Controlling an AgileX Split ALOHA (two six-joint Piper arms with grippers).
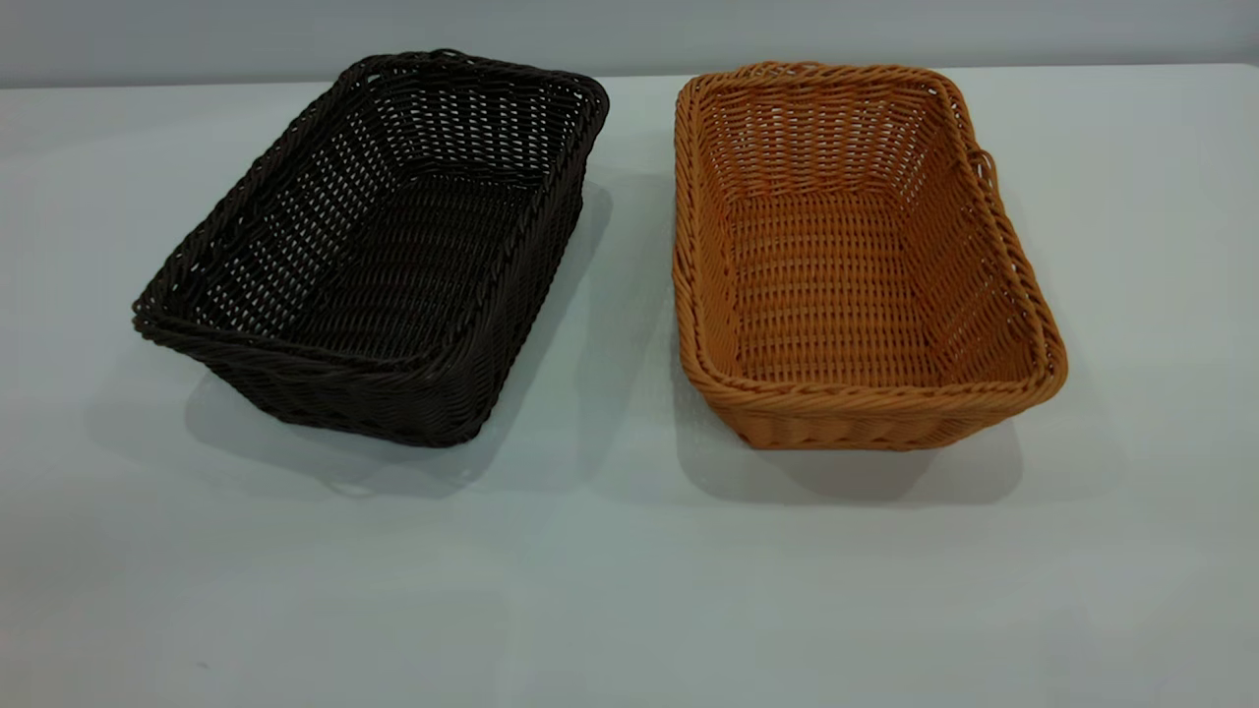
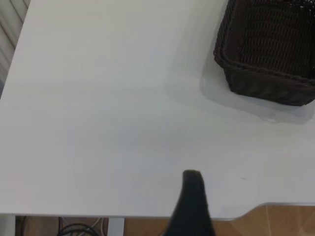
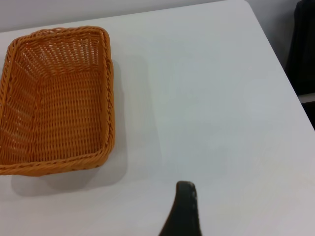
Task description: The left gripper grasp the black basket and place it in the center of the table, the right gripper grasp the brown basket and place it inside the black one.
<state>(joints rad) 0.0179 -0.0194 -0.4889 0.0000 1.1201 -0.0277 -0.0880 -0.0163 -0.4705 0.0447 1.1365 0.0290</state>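
The black basket (image 1: 384, 246) stands on the table (image 1: 610, 590) at the left, turned slightly askew. The brown basket (image 1: 846, 256) stands beside it at the right, a narrow gap between them. Both are empty and upright. Neither gripper shows in the exterior view. In the left wrist view a dark part of my left gripper (image 2: 193, 206) hangs over the table's edge, well away from the black basket (image 2: 270, 49). In the right wrist view a dark part of my right gripper (image 3: 183, 211) is above bare table, apart from the brown basket (image 3: 56, 98).
The table's edge (image 2: 147, 215) shows in the left wrist view, with floor and cables below it. A dark object (image 3: 302, 49) stands beyond the table's right side in the right wrist view. Bare table lies in front of both baskets.
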